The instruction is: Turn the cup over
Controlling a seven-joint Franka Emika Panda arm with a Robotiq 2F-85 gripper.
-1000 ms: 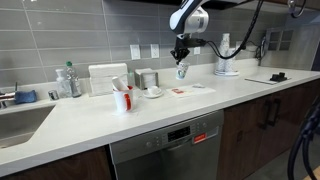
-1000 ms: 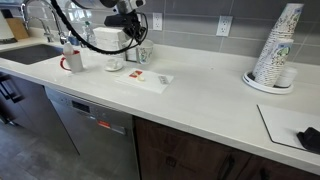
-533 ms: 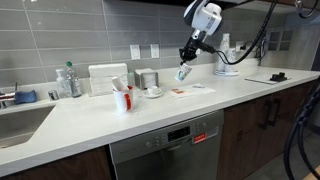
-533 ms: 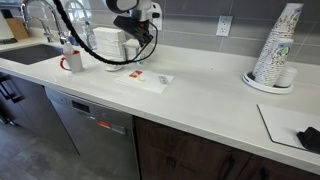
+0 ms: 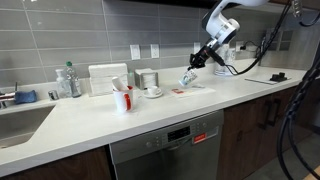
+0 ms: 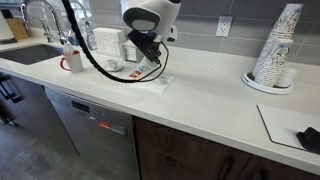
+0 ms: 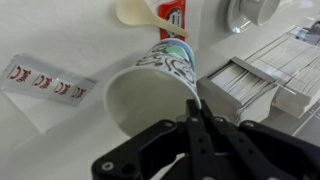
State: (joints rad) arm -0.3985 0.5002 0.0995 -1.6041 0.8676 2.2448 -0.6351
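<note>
The cup (image 7: 155, 88) is white with a blue-green print and fills the middle of the wrist view, its open mouth facing the camera. My gripper (image 7: 192, 105) is shut on its rim. In both exterior views the cup (image 5: 187, 77) (image 6: 157, 66) hangs tilted on its side just above the white counter (image 5: 150, 112), over a strip of packets (image 7: 45, 80). The gripper (image 5: 198, 62) comes down on it from the right in that exterior view.
A white mug with white things in it (image 5: 122, 98) stands on the counter. A small cup on a saucer (image 5: 153, 92) and a metal canister (image 5: 147, 79) stand behind. A sink (image 5: 15, 125) lies at one end. A stack of paper cups (image 6: 274, 52) stands at the other.
The arm has swung sideways along the counter and lowered. The cup has tipped from hanging nearly upright to lying on its side in the gripper.
</note>
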